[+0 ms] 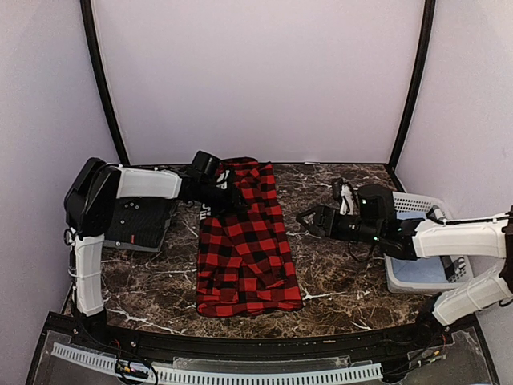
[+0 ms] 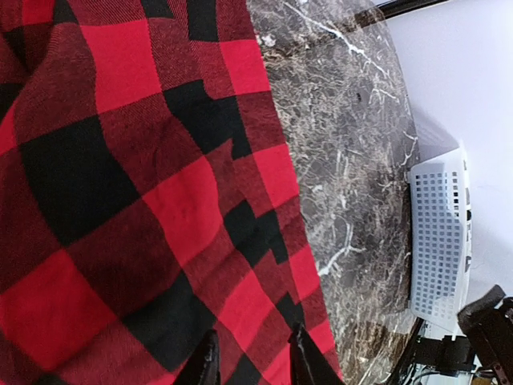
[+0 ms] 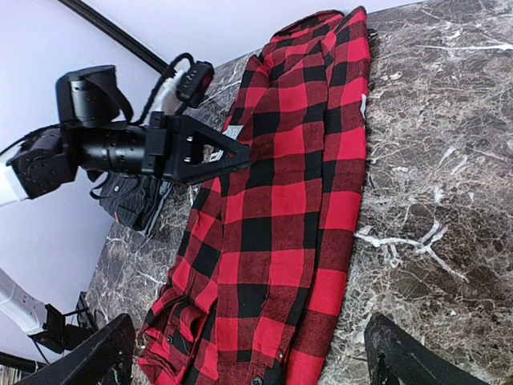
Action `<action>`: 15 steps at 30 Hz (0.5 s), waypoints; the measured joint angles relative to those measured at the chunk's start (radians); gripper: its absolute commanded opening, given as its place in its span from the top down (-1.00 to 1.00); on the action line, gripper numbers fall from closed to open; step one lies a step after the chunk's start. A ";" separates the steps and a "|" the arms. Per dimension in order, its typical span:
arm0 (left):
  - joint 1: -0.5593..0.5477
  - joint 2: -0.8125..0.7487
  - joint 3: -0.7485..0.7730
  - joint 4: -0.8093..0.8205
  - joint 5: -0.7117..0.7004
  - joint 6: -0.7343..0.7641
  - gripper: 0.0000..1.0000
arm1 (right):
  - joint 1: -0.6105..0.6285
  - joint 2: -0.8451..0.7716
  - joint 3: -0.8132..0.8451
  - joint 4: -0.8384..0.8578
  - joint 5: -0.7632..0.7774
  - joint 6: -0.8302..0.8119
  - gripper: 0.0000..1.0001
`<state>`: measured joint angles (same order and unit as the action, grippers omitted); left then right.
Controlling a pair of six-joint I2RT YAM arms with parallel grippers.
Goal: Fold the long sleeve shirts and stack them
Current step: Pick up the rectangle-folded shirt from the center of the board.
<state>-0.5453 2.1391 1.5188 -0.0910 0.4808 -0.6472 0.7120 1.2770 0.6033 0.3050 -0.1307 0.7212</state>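
Observation:
The red-and-black flannel shirt point(image 1: 248, 249) lies as a long folded strip down the middle of the marble table; it also shows in the left wrist view point(image 2: 128, 184) and the right wrist view point(image 3: 280, 224). My left gripper point(image 1: 222, 200) is over the strip's upper left edge, jaws a little apart with flat cloth between them point(image 2: 255, 365); it also shows in the right wrist view point(image 3: 239, 152). The dark charcoal striped shirt point(image 1: 140, 220) lies folded at the left, under my left arm point(image 3: 132, 200). My right gripper point(image 1: 309, 218) is wide open and empty, right of the flannel point(image 3: 252, 369).
A white slatted basket point(image 1: 417, 273) stands at the table's right edge, under my right arm; it also shows in the left wrist view point(image 2: 437, 241). Bare marble point(image 1: 337, 281) lies between flannel and basket. Curtain walls close off the back and sides.

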 measured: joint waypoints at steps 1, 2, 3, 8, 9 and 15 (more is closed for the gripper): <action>0.000 -0.041 -0.034 0.002 -0.003 0.000 0.41 | 0.000 0.004 0.003 -0.013 -0.013 -0.008 -0.91; 0.000 -0.091 -0.080 0.011 -0.007 -0.002 0.41 | 0.000 0.008 0.005 -0.026 -0.031 -0.013 -0.89; -0.001 -0.146 -0.129 0.016 -0.011 -0.005 0.40 | 0.000 0.011 0.006 -0.037 -0.041 -0.015 -0.83; -0.003 -0.443 -0.441 0.085 -0.040 -0.051 0.43 | 0.000 0.018 0.006 -0.093 -0.151 -0.026 -0.47; -0.005 -0.493 -0.505 0.100 -0.047 -0.066 0.43 | 0.000 0.022 0.006 -0.098 -0.183 -0.027 -0.43; -0.035 -0.694 -0.784 0.125 -0.088 -0.154 0.45 | 0.002 0.072 0.001 -0.126 -0.328 -0.023 -0.36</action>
<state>-0.5804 1.4452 0.7349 0.0338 0.3927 -0.8009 0.7139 1.3491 0.6041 0.1791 -0.4587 0.6983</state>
